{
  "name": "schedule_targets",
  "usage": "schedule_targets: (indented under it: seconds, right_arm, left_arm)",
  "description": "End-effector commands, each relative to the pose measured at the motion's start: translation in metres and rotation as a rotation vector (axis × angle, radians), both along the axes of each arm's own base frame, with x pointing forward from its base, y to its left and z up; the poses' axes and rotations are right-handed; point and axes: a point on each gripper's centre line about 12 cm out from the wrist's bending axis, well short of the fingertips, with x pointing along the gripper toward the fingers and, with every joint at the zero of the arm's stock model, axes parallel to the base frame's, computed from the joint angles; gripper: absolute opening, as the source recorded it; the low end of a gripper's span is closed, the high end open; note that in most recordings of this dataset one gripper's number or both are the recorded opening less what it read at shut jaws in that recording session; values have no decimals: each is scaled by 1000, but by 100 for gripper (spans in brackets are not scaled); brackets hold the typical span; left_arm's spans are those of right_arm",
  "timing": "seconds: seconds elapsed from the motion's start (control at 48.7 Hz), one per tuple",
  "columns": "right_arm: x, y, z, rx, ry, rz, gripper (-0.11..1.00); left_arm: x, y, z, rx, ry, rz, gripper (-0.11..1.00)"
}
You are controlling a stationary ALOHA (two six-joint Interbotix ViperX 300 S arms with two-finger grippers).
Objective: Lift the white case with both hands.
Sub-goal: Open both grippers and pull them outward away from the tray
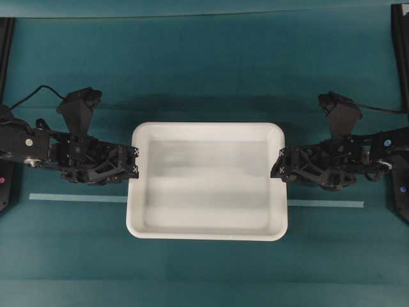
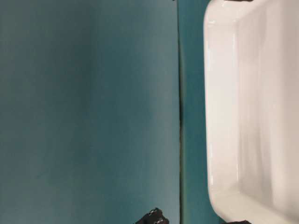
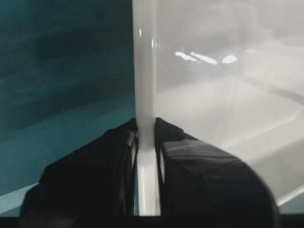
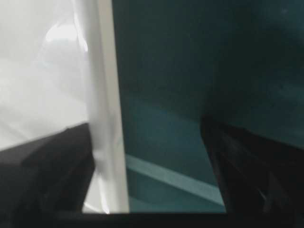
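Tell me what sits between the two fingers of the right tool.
In the right wrist view, the white case's rim stands beside the inner finger; the rest of the gap to the other finger shows only teal table.

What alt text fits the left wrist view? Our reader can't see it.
Two black jaws straddle the upright white rim of the case, one on each side and close against it. Teal table lies left, and the glossy case floor right.

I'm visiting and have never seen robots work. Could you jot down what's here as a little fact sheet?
Object: white case, on the teal table
Left gripper: fingers close on both sides of the case's rim
Right gripper: jaws wide apart, rim beside one finger
Other: pale tape strip running under the case
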Motion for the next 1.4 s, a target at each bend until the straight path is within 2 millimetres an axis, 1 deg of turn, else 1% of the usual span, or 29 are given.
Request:
schedule_targets:
  seconds: [0.0, 0.062, 0.103, 0.185, 0.246, 0.288, 0.39, 0.534, 0.637, 0.76, 0.842, 0.986, 1.191, 1.376]
  right_arm:
    - [4, 0, -3, -4, 5, 7, 90]
    - [5, 0, -2, -5, 1, 7, 90]
    - [5, 0, -1, -5, -4, 7, 90]
    - [5, 0, 0, -5, -6, 7, 90]
    - [7, 0, 1, -6, -12, 7, 90]
    - [8, 0, 2, -6, -16, 7, 90]
    - [10, 0, 10, -7, -38, 8, 90]
    - [8, 1, 25, -10, -75, 18, 90]
    - [7, 0, 43, -24, -126, 33, 90]
    - [9, -1, 71, -50, -194, 65, 90]
    - [9, -1, 93, -94, -237, 120, 90]
    - [6, -1, 121, -179, -299, 202, 90]
    - [0, -4, 147, -310, -382, 297, 90]
    - [-7, -3, 163, -429, -432, 384, 90]
  left_arm:
    - [2, -4, -6, 2, 8, -18, 27]
    - [4, -5, -4, 3, -4, -22, 45]
    - [5, -6, -1, 3, -14, -25, 60]
    - [8, -6, 3, 4, -29, -28, 82]
    - [11, -7, 8, 6, -46, -33, 95]
    - [12, -8, 11, 8, -58, -37, 98]
    - [13, -8, 21, 18, -91, -49, 95]
    - [8, -8, 38, 47, -138, -84, 96]
    - [-1, -8, 52, 72, -159, -115, 96]
    - [-9, -11, 67, 109, -192, -168, 96]
    - [-12, -13, 77, 141, -224, -208, 96]
    - [-15, -13, 93, 205, -282, -271, 96]
    - [-20, -13, 112, 305, -344, -362, 96]
    - [-26, -12, 126, 380, -389, -419, 96]
